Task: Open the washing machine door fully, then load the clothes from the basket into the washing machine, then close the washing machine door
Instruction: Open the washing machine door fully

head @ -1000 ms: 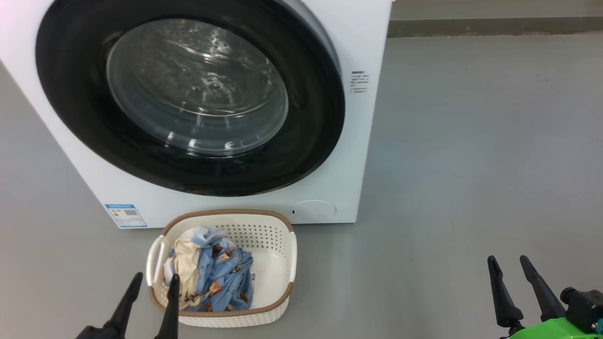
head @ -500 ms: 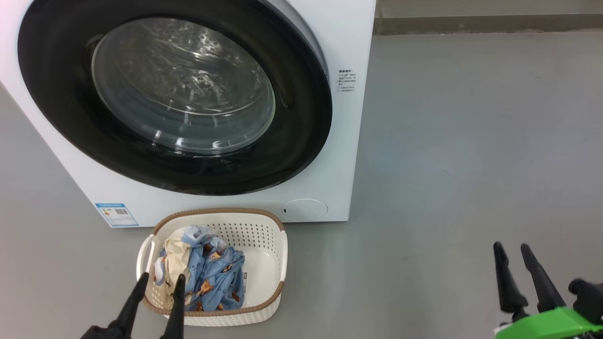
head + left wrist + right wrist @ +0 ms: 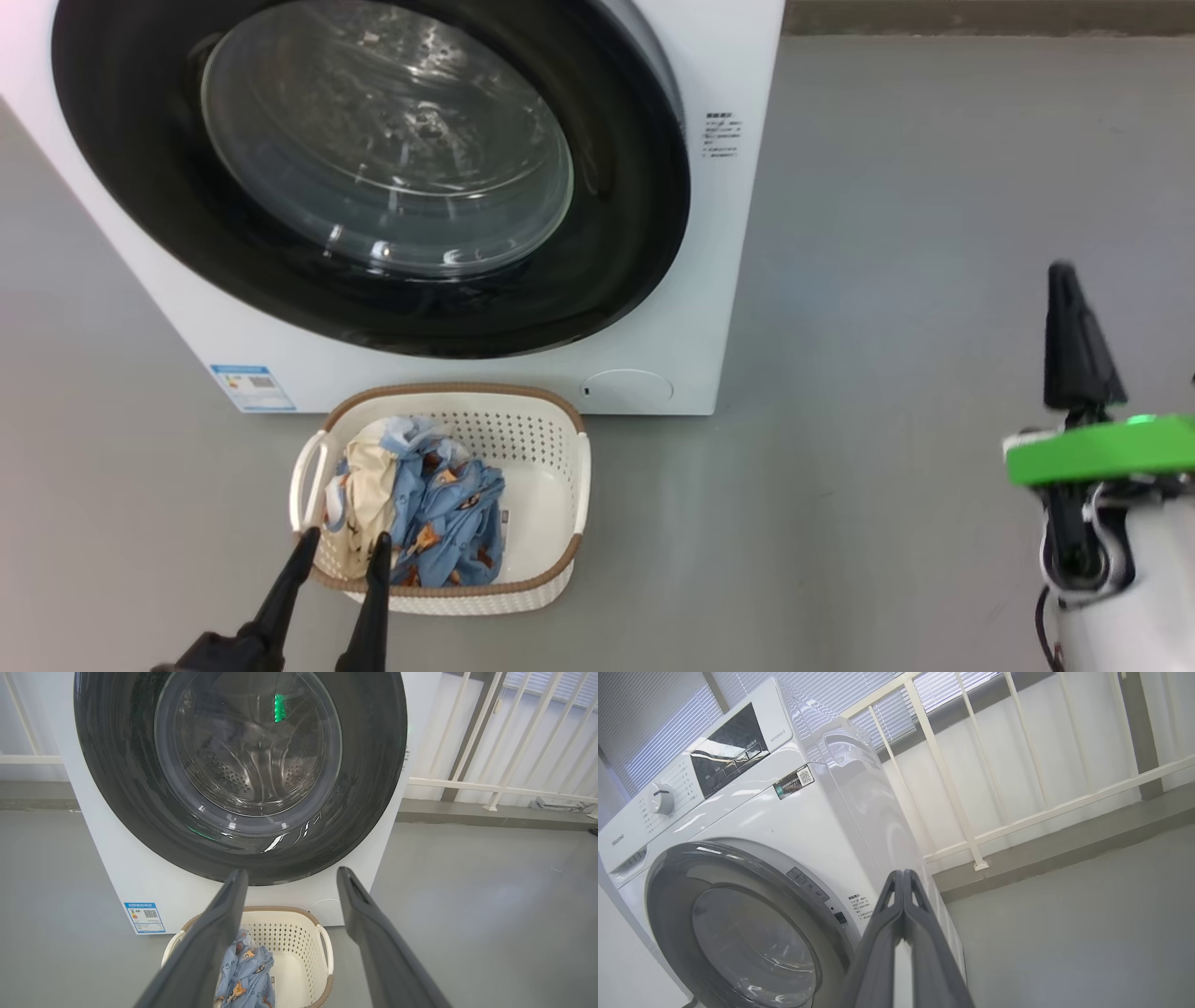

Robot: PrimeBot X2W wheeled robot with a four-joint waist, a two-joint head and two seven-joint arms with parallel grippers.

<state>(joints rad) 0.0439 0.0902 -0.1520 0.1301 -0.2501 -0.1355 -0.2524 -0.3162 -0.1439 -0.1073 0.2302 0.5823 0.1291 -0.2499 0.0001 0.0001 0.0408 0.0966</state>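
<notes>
The washing machine [image 3: 728, 280] fills the head view from 10 to 1 o'clock, and the washing machine door [image 3: 373, 159] stands slightly ajar from its white front, glossy black rim around a clear glass bowl through which the steel drum shows. On the grey floor [image 3: 887, 280] just in front of the machine, at about 7 o'clock, stands the basket [image 3: 457, 388]. The clothes [image 3: 439, 513] are heaped in its left half, blue printed pieces with a cream cloth [image 3: 369, 495] at their 9 o'clock side, and its right half is bare. A blue energy label [image 3: 252, 385] sits at the machine's lower left corner and a round cap [image 3: 627, 387] at its lower right. The left gripper [image 3: 344, 537] rises from 7 o'clock with its fingers spread apart and nothing between them, the tips over the basket's near left rim. The right gripper [image 3: 1062, 273] stands at 3 o'clock above a green collar [image 3: 1102, 448], fingers pressed together on nothing, over bare floor well apart from the machine. Its wrist view looks up past the door's right edge to a white railing [image 3: 943, 765].
</notes>
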